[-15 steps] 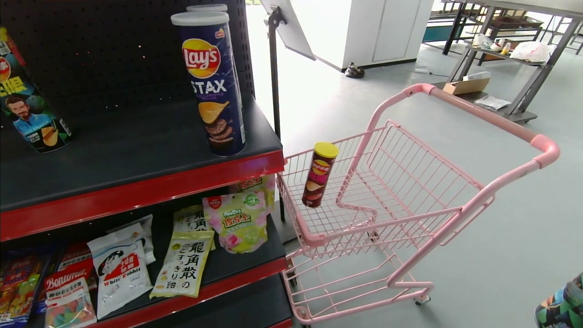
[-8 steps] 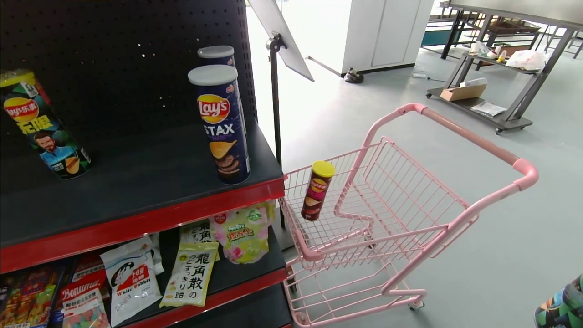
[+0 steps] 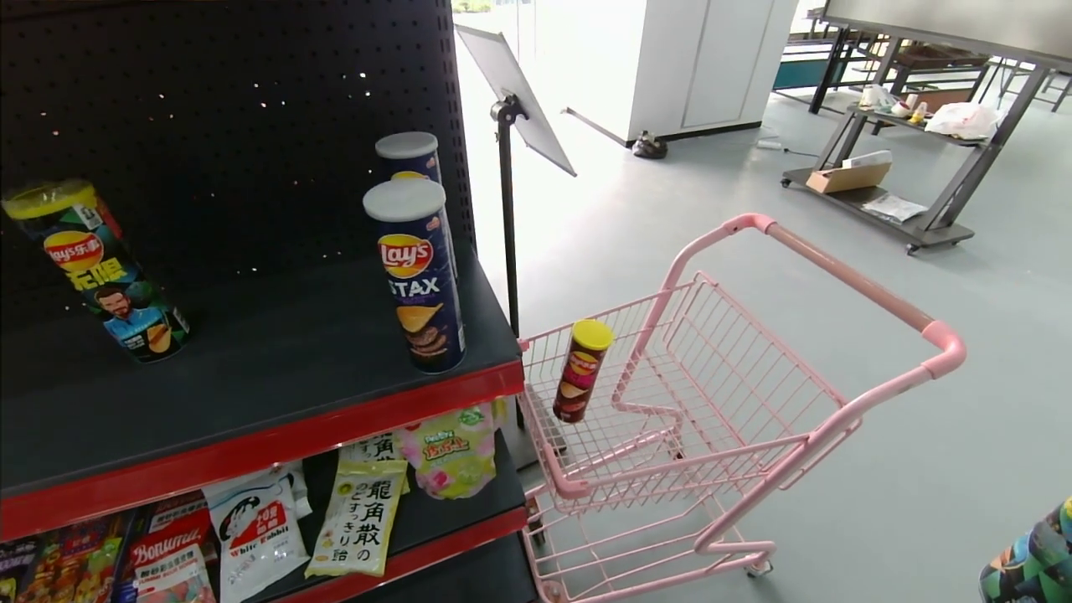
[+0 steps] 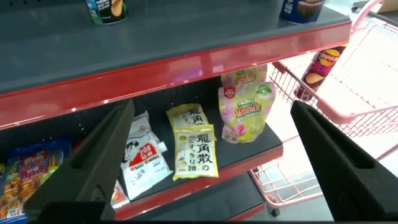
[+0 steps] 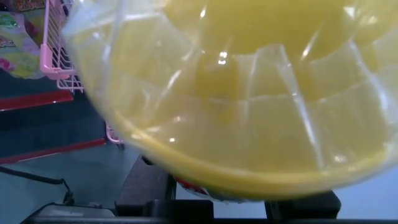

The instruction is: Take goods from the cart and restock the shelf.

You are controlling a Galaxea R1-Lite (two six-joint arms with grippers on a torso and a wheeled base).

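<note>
Currently the maroon can (image 3: 582, 371), capped with a yellow lid, stands slightly tilted inside the pink cart (image 3: 846, 276), in the basket corner closest to the shelf (image 3: 268, 360) and just beside the wire wall there. The cart sits close against the shelf's right end, with its handle on the side away from the shelf. The right claw (image 5: 221, 208) grips a yellow-lidded can (image 5: 236, 93). Its clear yellow lid is right up against the wrist camera, and dark fingers (image 5: 144, 186) flank it below the rim. The left claw (image 4: 212, 109) is spread wide with nothing in it, facing the lower shelf (image 4: 267, 149) below the red front edge. On the upper shelf, 2 blue cans stand upright at the right end, one behind the other: the front blue can (image 3: 416, 276) is near the red front edge and the rear blue can (image 3: 409, 155) is by the pegboard. A green can (image 3: 100, 272) with a yellow lid stands well apart from them toward the left end. On the lower shelf 3 bags lie side by side: a pink-and-green bag (image 3: 452, 452) nearest the right end, then a yellow bag (image 3: 360, 519), then a white bag (image 3: 255, 532).
</note>
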